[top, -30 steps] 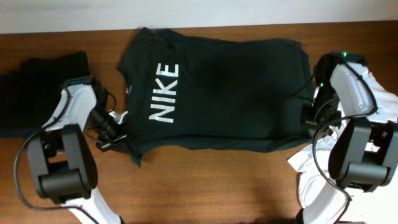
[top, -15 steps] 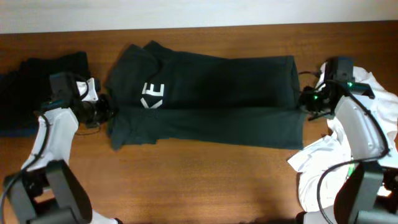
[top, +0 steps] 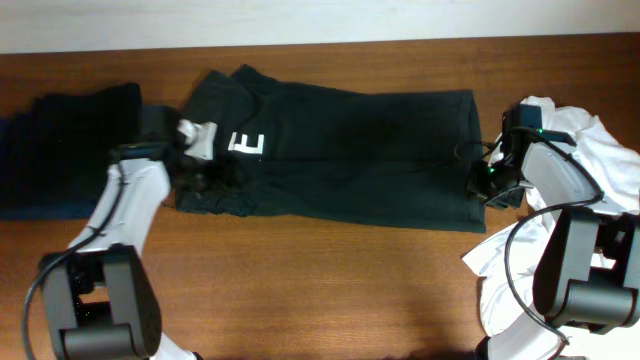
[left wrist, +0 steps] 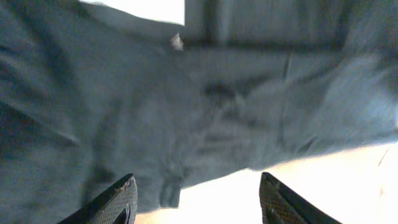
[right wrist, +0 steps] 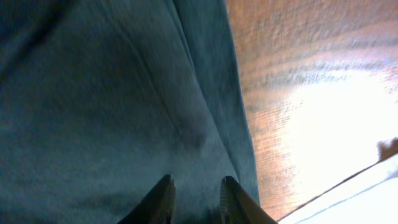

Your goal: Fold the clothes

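A dark T-shirt (top: pixel 340 150) lies folded in half lengthwise across the wooden table, with only a white letter E (top: pixel 247 145) of its print showing. My left gripper (top: pixel 215 180) sits at the shirt's left end. In the left wrist view it (left wrist: pixel 202 202) is open wide, with the shirt's edge (left wrist: pixel 186 124) just beyond the fingertips and nothing between them. My right gripper (top: pixel 483 185) rests at the shirt's right hem. In the right wrist view it (right wrist: pixel 198 202) stands narrowly open just above the fabric (right wrist: pixel 124 112).
A pile of dark clothes (top: pixel 70 140) lies at the far left. A heap of white garments (top: pixel 560 250) sits at the right edge, under and beside the right arm. Bare wood (top: pixel 330 290) runs along the front of the table.
The shirt went from spread flat with its whole print showing to folded over lengthwise. Both grippers, shut before, have opened and let the cloth go; the left one moved toward the far side of the table.
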